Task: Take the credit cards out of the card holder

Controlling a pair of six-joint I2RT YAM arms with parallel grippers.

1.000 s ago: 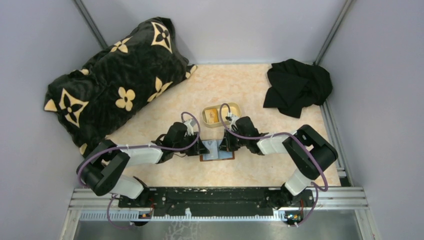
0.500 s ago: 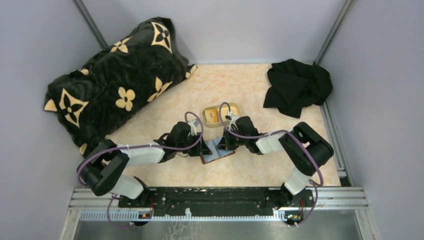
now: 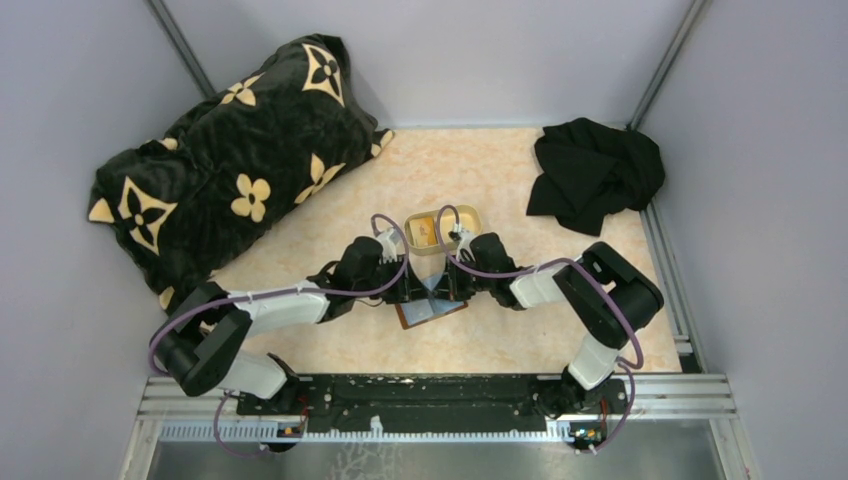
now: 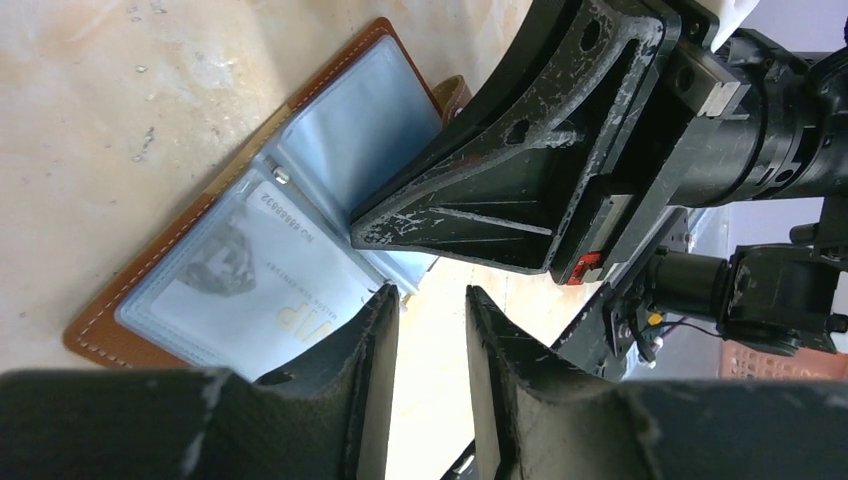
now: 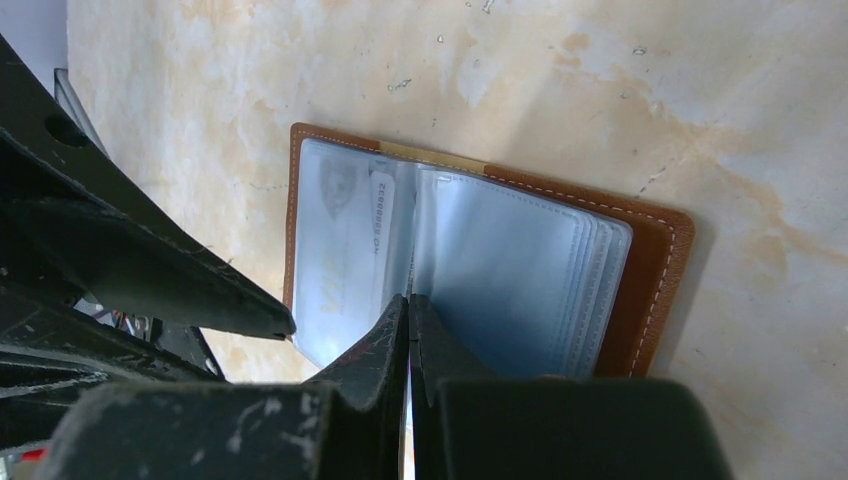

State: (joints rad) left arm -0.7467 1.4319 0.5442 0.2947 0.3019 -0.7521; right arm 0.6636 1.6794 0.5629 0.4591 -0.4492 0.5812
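While it lies open on the pale marbled table (image 3: 480,345), the card holder (image 5: 520,280) shows its brown outer edge and its blue-grey clear sleeves, lying flat on both halves. One credit card (image 4: 250,290), pale with printed lettering, sits inside a sleeve on one half. The right gripper (image 5: 408,300) has its jaws pressed fully together, the tips at the fold against a sleeve lying flat; whether the sleeve is pinched between them cannot be told. The left gripper (image 4: 430,295) stands partly open at the holder's edge beside that card, gripping nothing. Just beyond the holder sits a tan oval tray (image 3: 470,213). A black flower-patterned pillow (image 3: 230,150) lies far left and a black cloth (image 3: 595,175) far right.
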